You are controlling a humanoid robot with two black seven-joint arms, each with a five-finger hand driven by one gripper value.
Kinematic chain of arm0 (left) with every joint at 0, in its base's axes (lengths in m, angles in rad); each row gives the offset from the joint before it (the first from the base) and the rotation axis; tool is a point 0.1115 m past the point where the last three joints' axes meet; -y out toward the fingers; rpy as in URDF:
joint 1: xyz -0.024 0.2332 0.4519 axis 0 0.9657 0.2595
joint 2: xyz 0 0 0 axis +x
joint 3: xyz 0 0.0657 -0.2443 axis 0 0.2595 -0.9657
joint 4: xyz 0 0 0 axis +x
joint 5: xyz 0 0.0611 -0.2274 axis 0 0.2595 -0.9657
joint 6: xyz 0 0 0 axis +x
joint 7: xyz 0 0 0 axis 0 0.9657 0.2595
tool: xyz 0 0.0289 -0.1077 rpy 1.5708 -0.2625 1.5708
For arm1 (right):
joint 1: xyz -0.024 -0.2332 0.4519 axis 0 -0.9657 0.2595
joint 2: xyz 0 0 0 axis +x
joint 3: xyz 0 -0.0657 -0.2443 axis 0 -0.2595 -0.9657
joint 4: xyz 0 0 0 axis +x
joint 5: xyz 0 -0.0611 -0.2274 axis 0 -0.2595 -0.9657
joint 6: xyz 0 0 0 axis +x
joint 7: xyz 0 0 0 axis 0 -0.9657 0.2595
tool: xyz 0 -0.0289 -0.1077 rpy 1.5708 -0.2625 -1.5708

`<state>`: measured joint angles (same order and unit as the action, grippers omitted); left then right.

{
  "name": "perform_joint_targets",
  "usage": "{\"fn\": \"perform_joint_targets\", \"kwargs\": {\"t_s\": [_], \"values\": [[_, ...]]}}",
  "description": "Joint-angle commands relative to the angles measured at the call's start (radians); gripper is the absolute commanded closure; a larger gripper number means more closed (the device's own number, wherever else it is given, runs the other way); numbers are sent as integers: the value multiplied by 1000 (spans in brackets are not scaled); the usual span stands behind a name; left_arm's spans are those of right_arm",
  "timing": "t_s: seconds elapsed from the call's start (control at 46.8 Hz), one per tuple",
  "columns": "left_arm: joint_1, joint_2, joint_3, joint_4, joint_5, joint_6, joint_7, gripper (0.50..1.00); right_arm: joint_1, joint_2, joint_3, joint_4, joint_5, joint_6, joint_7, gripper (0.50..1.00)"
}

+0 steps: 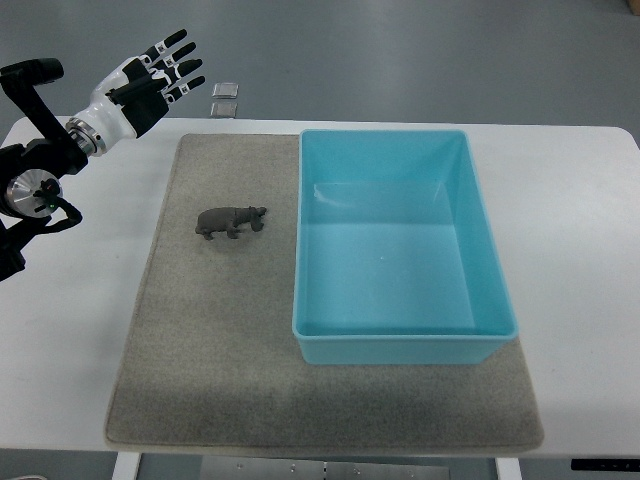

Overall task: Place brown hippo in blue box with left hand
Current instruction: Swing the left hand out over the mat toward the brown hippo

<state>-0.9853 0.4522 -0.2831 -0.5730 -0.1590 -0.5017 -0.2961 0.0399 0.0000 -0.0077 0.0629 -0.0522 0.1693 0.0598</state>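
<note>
Simply, brown hippo (231, 221) stands upright.

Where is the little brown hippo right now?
In the top view, the brown hippo stands on the grey mat, just left of the blue box and not touching it. The open left hand hovers far up-left.
</note>
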Motion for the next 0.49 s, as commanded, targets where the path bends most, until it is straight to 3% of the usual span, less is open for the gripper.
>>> {"fn": "perform_joint_targets", "kwargs": {"t_s": [0.0,0.47], "values": [[-9,8,1,-1,67,0,0,506,0,0,0,0,0,-1,0,564],[-65,42,150,-5,108,-46,8,504,0,0,0,0,0,-1,0,564]]}}
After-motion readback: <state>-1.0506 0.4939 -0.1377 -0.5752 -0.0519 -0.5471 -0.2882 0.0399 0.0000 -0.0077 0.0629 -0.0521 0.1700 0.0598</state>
